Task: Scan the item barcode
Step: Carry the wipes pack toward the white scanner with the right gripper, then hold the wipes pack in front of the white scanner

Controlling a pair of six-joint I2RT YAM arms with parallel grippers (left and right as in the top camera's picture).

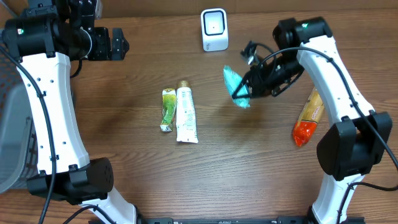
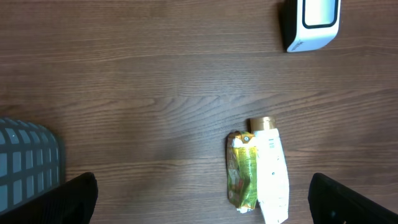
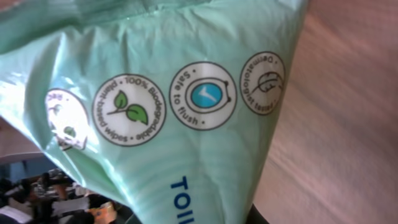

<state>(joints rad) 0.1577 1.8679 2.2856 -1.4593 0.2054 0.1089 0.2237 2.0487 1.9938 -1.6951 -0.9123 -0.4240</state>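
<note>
Overhead, right claw (image 1: 247, 89) pinching wipes (image 1: 232, 79), basket (image 1: 11, 146) contents unclear

The mint-green soft plastic wipes pack (image 3: 205, 143) carries white round badges with green leaves and one blue centre, plus blue lettering. The small white boxy scanner (image 1: 214, 29) has a dark-rimmed face. The brown wood-grain table (image 1: 124, 162) bears a white squeeze tube (image 1: 186, 118) (gold cap), a yellow-green crinkled sachet (image 1: 168, 109) and an orange-tan pouch (image 1: 309, 115) with a red end.

Scanner (image 1: 214, 29) behind tubes (image 1: 186, 115); wipes pack (image 1: 235, 86) to right.
</note>
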